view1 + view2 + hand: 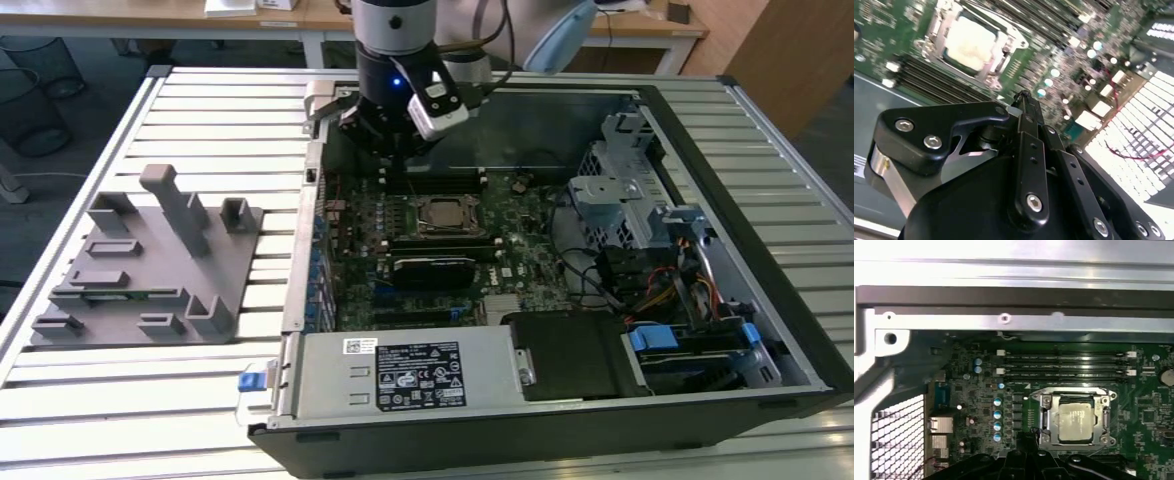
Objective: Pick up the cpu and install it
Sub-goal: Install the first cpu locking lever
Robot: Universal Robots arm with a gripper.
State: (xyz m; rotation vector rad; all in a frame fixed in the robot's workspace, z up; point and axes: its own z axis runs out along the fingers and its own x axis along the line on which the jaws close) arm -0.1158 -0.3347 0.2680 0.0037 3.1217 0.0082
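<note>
The cpu point(441, 215) lies flat in the black socket of the green motherboard point(521, 235), its silvery top up inside the metal frame. It appears in both wrist views, as a pale square point(970, 42) and as a silvery chip point(1075, 419). My gripper point(396, 155) hangs over the back of the open computer case, just behind the socket and above the memory slots point(1064, 360). Its black fingers meet at one tip point(1023, 96) point(1030, 434) with nothing between them. It stands apart from the cpu.
A grey plastic fixture tray point(147, 270) sits on the slatted table at the exterior view's left. Inside the case are a power supply point(400, 375) at the front, a metal drive cage point(627, 190) and cables at the exterior view's right. The case walls point(314, 190) ring the board.
</note>
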